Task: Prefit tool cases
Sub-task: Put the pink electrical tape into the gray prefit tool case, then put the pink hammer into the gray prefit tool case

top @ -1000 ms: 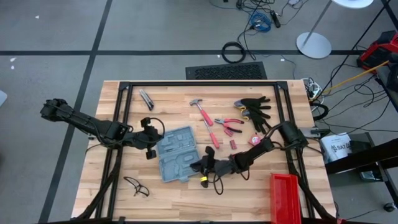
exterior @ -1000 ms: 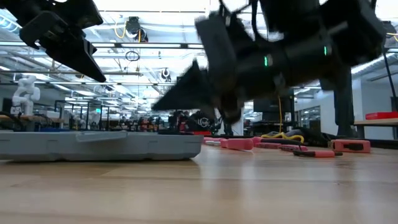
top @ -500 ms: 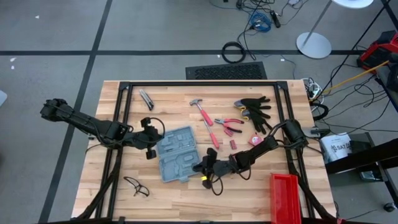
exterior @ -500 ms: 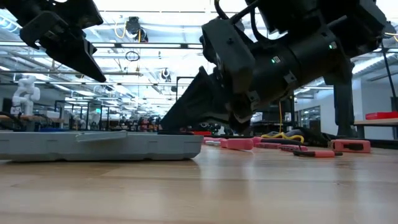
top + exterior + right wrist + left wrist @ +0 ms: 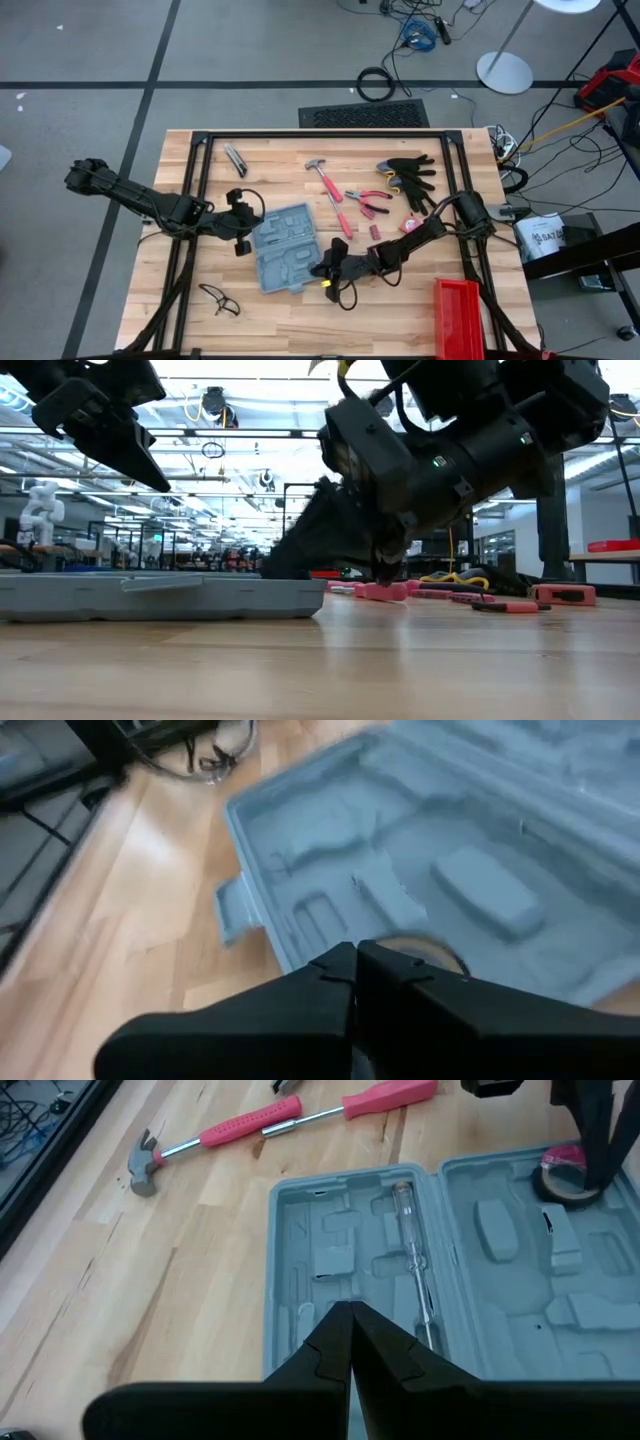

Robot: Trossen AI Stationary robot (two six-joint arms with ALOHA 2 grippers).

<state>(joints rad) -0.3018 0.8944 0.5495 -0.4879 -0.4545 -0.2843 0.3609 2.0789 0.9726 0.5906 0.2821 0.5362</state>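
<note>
The blue-grey tool case lies open and flat on the wooden table, its grey moulded tray facing up. A clear-handled tool lies in one recess. A dark tape roll with a pink side sits in the tray's half nearest the right arm. My right gripper is shut and slants down onto that end of the case, over the roll. My left gripper is shut and hangs well above the case's left edge, holding nothing. My right gripper comes down slanting from the table's right side, its shut fingers meeting the tape roll's edge. The roll lies flat in the tray. The fingers cover the place of contact, so I cannot tell whether they press its rim or stand in its hole.
Beyond the case lie a red-handled hammer, a red screwdriver, pliers, black gloves and a small red tape measure. A red bin stands at the near right. Glasses lie at the near left.
My right gripper has tipped its fingers further down and sunk toward the case's right end, staying shut. The case has not shifted.
</note>
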